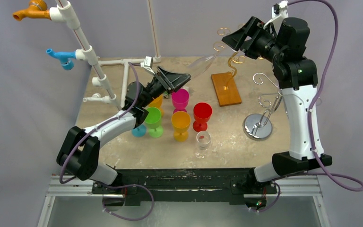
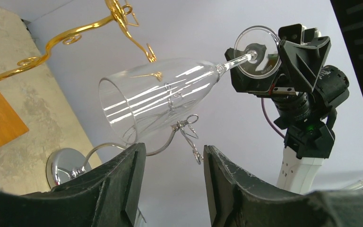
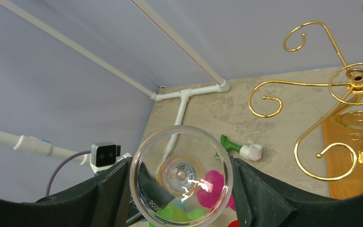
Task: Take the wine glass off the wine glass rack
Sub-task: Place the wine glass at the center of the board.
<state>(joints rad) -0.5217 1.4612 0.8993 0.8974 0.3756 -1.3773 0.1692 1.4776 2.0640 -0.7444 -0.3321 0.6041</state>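
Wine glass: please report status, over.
Right gripper shut on wine glass foot; glass off the gold rack. Left gripper open near the bowl, not gripping. Nothing blocking.

right gripper (image 1: 234,40) raised high, clamped on wine glass (image 2: 156,94) foot; left gripper (image 2: 174,158) angled upward, jaws seemingly half apart

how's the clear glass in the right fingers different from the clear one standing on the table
The held glass is tilted in the air, its foot between the right fingers; the table glass stands upright, untouched. The held glass has a long tapering bowl; the table glass looks shorter. Both are clear and stemmed.
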